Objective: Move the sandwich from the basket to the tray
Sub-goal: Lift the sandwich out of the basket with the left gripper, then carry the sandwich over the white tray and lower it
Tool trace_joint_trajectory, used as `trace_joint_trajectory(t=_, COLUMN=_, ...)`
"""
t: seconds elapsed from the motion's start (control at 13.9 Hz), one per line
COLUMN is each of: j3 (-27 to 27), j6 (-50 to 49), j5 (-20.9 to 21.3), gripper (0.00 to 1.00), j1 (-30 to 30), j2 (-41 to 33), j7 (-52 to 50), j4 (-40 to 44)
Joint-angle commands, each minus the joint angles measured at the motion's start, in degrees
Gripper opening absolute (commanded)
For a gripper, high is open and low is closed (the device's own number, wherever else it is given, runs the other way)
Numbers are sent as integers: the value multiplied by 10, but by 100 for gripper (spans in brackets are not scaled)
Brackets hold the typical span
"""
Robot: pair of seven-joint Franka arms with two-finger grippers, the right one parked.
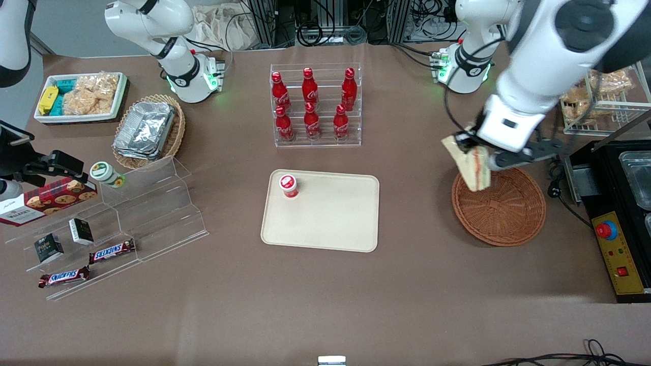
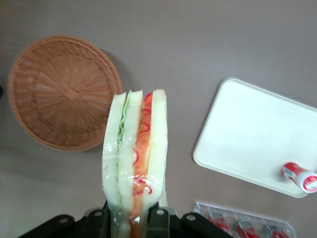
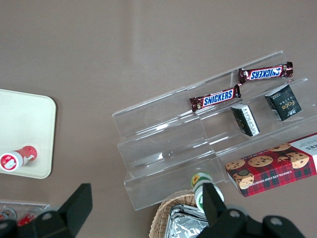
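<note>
With the sandwich [image 2: 134, 158] clamped between my fingers [image 2: 159, 218], the pick-up stage of the task reads as complete: the wedge hangs clear of the basket [image 1: 499, 207], filling edge outward, wrapped in clear film. My gripper [image 1: 475, 155] is positioned above the rim of the basket nearest the tray, and the wrist view shows the basket [image 2: 62, 91] with nothing in it, so no part of the sandwich [image 1: 470, 165] rests on the wicker. Remaining work, as I judge it: carry the load sideways toward the parked arm's end of the table until it is over the tray [image 1: 325, 223], lower it, and release. The tray [image 2: 257, 136] lies well apart from the basket, with bare table between them. One item already occupies the tray: a small red-capped cup [image 1: 288, 185] standing at the corner farthest from the front camera, toward the parked arm's end. The rest of the tray surface is free, so I would aim for the middle to keep the wedge off that cup.
</note>
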Motion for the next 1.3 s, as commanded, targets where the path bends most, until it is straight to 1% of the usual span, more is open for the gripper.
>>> trace_joint_trajectory(t=0.0, j3=-75, j6=-6, j5=37, gripper=28, j1=1, j2=45, j7=-63, j4=28)
trace_joint_trajectory(t=0.14, j3=-124, j6=0, j5=74, gripper=28, j1=1, j2=97, j7=-101, j4=42)
trace_joint_trajectory(t=0.22, j3=-146, j6=9, j5=99, gripper=28, j1=1, j2=137, j7=-124, j4=56)
trace_joint_trajectory(t=0.43, j3=-185, j6=73, j5=175, gripper=28, j1=0, j2=247, j7=-190, j4=77)
trace_joint_trajectory(t=0.58, j3=-181, j6=119, j5=213, gripper=28, j1=-27, j2=296, j7=-215, j4=79)
trace_joint_trajectory(t=0.65, j3=-181, j6=139, j5=230, gripper=28, j1=-32, j2=322, j7=-224, j4=84)
trace_joint_trajectory(t=0.87, j3=-181, j6=196, j5=298, gripper=28, j1=-45, j2=393, j7=-270, j4=92)
trace_joint_trajectory(t=1.23, j3=-180, j6=220, j5=345, gripper=28, j1=-67, j2=450, j7=-286, j4=91)
